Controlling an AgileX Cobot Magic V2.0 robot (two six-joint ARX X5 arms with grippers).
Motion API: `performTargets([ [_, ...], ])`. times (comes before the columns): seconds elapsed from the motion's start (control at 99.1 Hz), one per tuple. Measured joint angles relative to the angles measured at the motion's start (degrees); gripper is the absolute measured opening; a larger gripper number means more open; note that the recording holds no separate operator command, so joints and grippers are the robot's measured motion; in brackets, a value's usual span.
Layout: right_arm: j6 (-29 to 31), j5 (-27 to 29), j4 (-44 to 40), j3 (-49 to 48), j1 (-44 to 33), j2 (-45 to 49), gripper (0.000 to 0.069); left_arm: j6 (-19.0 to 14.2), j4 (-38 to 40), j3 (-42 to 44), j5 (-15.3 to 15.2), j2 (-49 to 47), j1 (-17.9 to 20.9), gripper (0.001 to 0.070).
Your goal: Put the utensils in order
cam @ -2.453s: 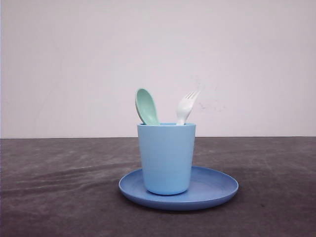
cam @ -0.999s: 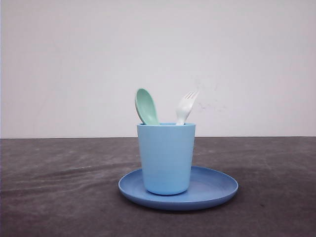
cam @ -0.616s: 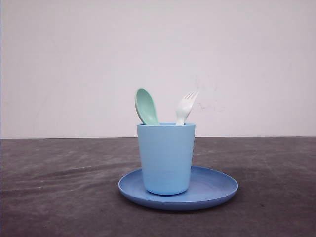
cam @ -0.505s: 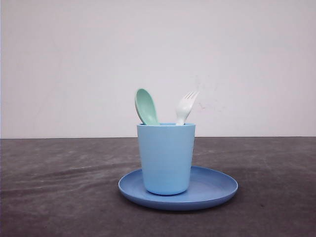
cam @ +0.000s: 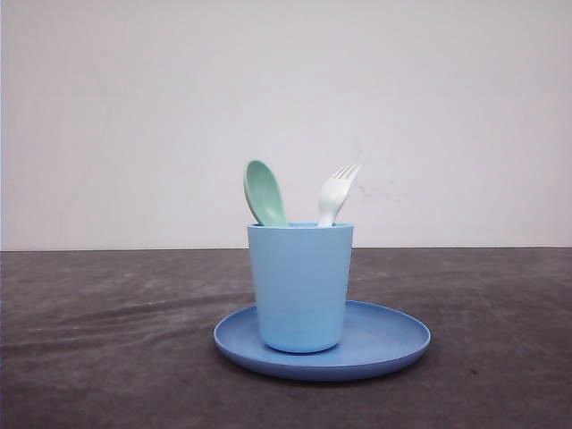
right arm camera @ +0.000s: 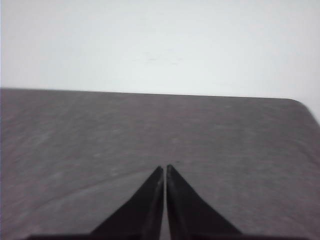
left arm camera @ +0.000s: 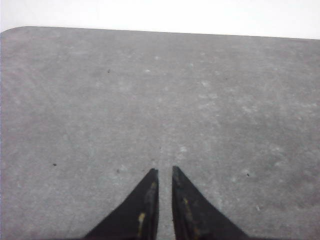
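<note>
In the front view a mint-green spoon and a white fork stand upright in a light blue cup, heads sticking out above its rim. The cup stands on a blue round plate at the middle of the dark table. My left gripper hangs over bare grey table, its black fingers a narrow slit apart with nothing between them. My right gripper is shut, fingertips almost touching, also over bare table.
The dark grey table stretches to both sides of the plate. A plain white wall stands behind it. The table's far edge and a rounded corner show in the right wrist view.
</note>
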Motion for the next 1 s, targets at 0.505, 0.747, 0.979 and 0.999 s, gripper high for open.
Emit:
performTargets([
  [0.505,0.0,-4.2,11.1,-36.2,-11.9,-26.9,0.0009,0.0,0.0,0.0,0.0,0.0,0.0,0.0023],
  [0.747,-1.0,-4.6,11.1,-43.1,-11.9,-34.2,0.0009,0.0,0.0,0.0,0.0,0.0,0.0,0.0023],
  [0.979,-2.8,-4.7,7.8,-43.4,-11.9,-37.8,0.0009,0.0,0.0,0.0,0.0,0.0,0.0,0.0023],
  [0.999,-2.9,-4.7,7.8,-43.4,-11.9,-37.8,0.0009,0.0,0.0,0.0,0.0,0.0,0.0,0.0023],
])
